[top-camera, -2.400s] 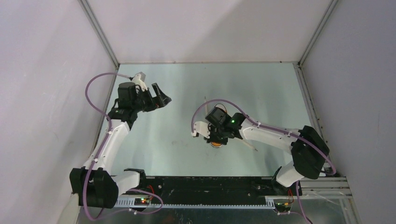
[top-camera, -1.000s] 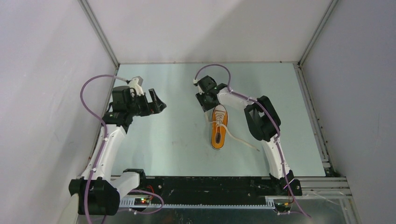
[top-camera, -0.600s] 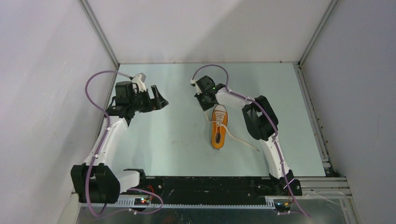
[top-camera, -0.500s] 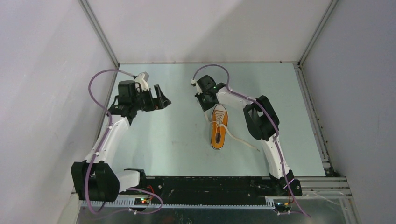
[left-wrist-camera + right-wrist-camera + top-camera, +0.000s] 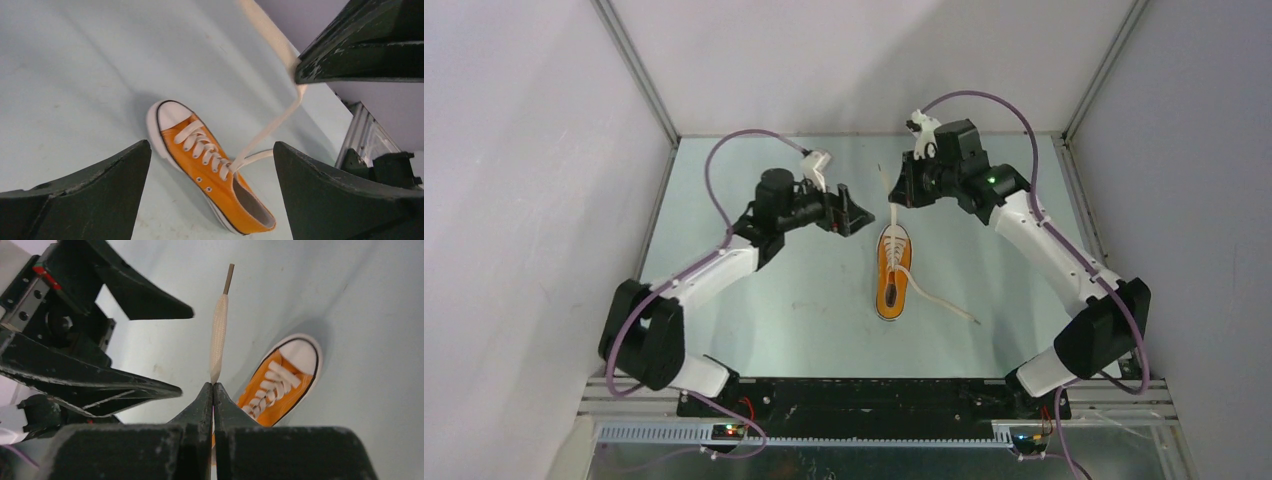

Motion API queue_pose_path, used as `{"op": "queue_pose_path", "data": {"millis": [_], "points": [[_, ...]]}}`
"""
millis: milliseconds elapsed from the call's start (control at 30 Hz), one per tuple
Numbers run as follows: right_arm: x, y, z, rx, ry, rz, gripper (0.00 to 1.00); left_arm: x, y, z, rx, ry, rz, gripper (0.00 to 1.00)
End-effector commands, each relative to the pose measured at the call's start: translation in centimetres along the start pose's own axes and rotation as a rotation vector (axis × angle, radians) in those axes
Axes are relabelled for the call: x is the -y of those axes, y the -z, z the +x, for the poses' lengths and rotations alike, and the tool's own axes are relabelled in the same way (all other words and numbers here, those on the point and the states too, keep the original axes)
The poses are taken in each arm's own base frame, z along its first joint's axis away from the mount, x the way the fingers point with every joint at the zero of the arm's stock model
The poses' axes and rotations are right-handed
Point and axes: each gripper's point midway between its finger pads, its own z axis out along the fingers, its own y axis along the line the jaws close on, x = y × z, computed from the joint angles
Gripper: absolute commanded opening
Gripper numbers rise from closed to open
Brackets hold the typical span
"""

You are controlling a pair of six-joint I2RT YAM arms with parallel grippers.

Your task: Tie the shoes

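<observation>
The orange sneaker [image 5: 891,280] lies on the table, white toe cap toward the far wall. My right gripper [image 5: 903,196] hangs just beyond the toe, shut on one white lace [image 5: 888,192] and holding it taut up from the eyelets. In the right wrist view [image 5: 213,386] the lace end [image 5: 218,335] sticks out past the closed tips, above the shoe [image 5: 277,385]. My left gripper [image 5: 861,212] is open and empty just left of the toe. The left wrist view [image 5: 211,146] shows the shoe [image 5: 210,170] and the raised lace [image 5: 270,130] between its fingers. The other lace [image 5: 944,305] lies loose on the table.
The cell's white walls and metal frame posts [image 5: 639,75] close in the table on three sides. The black base rail [image 5: 864,400] runs along the near edge. Purple cables loop over both arms.
The right gripper has risen from the toe and swung right with a lace pinched and pulled up. The left arm has swung right, its open gripper now beside the toe.
</observation>
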Motion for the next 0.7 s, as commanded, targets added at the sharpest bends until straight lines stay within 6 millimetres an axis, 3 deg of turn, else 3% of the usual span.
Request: {"op": "queue_pose_path", "data": {"millis": [0,133,233,467,667], "points": [[0.6,-0.9,4.3,-0.133,-0.151,-0.052,0.00,4.6,-2.8,-2.7,0.098,-0.099,0.170,1.00],[0.7,0.0,4.0,-0.116,-0.178,-0.066,0.00,7.6,-4.7,-1.8,0.070,-0.148,0.295,0.99],[1.2,0.3,3.7,-0.102,-0.211,-0.061,0.00,9.6,-5.5,0.4,-0.003,-0.184,0.400,0.96],[1.9,1.3,2.6,-0.068,-0.284,-0.088,0.00,9.1,-6.0,4.0,-0.086,-0.230,0.403,0.95],[2.9,2.0,2.5,-0.063,-0.354,-0.076,0.00,9.1,-6.6,4.9,-0.133,-0.247,0.432,0.93]]}}
